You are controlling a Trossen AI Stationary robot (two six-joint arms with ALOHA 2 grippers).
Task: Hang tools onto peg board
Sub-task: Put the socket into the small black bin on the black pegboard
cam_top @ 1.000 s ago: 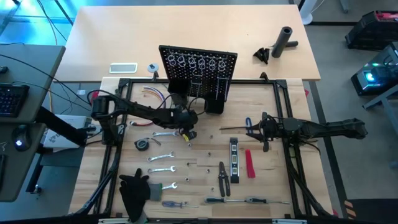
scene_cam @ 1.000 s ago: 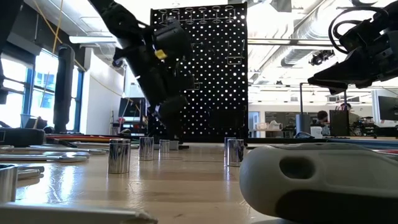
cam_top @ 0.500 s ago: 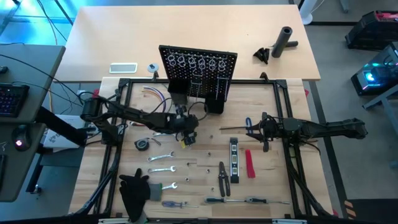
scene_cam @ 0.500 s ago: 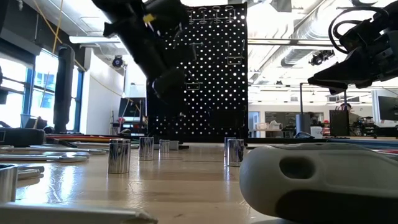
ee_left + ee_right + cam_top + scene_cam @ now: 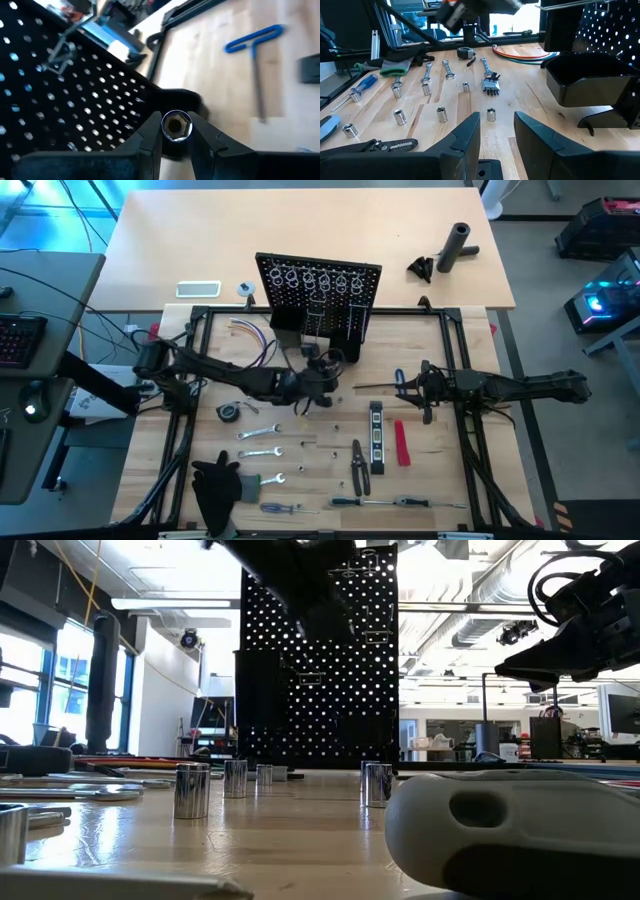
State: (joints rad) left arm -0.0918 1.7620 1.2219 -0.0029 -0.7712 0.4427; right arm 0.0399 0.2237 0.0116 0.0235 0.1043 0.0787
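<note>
Left claw [image 5: 175, 145]: closed on a small silver socket [image 5: 176, 125] with a six-sided hole, pinched between the two fingertips; in the high view it sits at centre frame, just below the peg board [image 5: 318, 290] and near its black bins
Right claw [image 5: 495, 135]: fingers apart with nothing between them; the arm waits at the right of the high view, over the tabletop [image 5: 420, 470]
Where the tools are: wrenches [image 5: 262, 452] lie in a column at lower left of the high view, the level [image 5: 376, 438] and a red item [image 5: 401, 442] at lower centre, pliers [image 5: 357, 465] just left of the level, screwdrivers [image 5: 380, 502] along the bottom edge, a blue T-handled key [image 5: 257, 50] at the upper right of the left wrist view; loose sockets [image 5: 442, 114] are scattered among them
Peg board: upright at upper centre of the high view, silver rings along its top row
How the socket will handle: likely small, hard steel, light but smooth and round, so apt to roll or slip out of a light pinch; judged best held across its side wall, as now, with the open end clear for dropping into a bin
Change from the earlier frames: the left arm has swung to the right and toward the board; the low view, which showed the claw at the board's left edge, now shows it high against the board's top; the right arm has stayed put
</note>
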